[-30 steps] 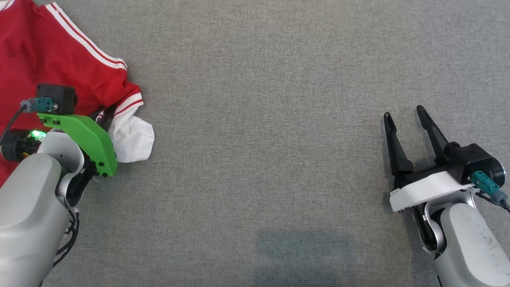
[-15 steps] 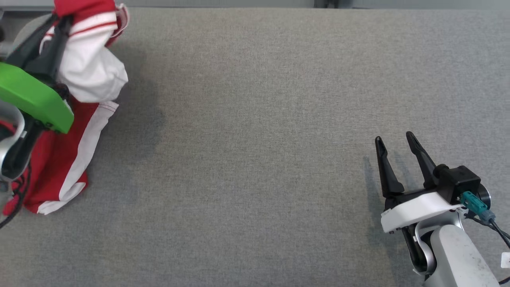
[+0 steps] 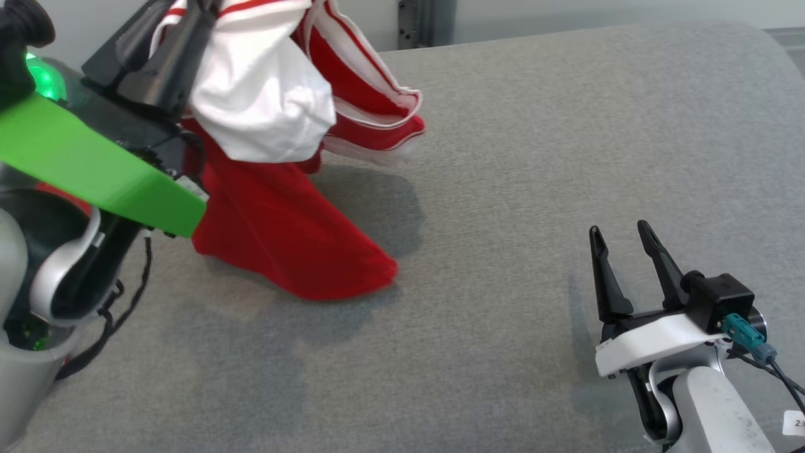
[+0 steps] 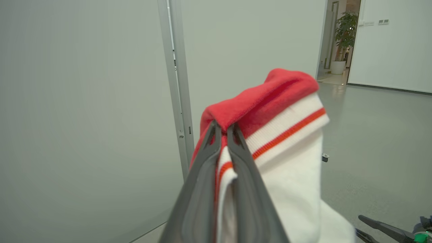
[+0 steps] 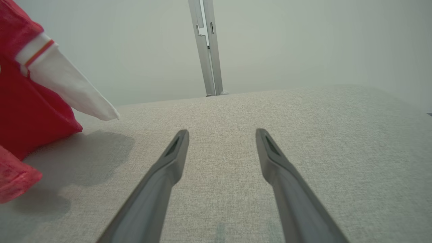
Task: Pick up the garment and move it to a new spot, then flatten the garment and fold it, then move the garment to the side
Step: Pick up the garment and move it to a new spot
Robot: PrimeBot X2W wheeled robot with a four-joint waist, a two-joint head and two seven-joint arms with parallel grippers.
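We see the red and white shirt [image 3: 283,233] hanging over the left side of the gray table [image 3: 541,189]. Its red bottom end touches the table top. Our left gripper [image 4: 223,130] is pinching the shirt by a red and white striped edge and holds it up high. Our right gripper [image 3: 618,229] is spread wide, low on the right side, well apart from the shirt.

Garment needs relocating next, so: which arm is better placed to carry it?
Left: the left tool is shut on the garment, which hangs mostly off the grey surface. The right tool stands open, empty, far off.
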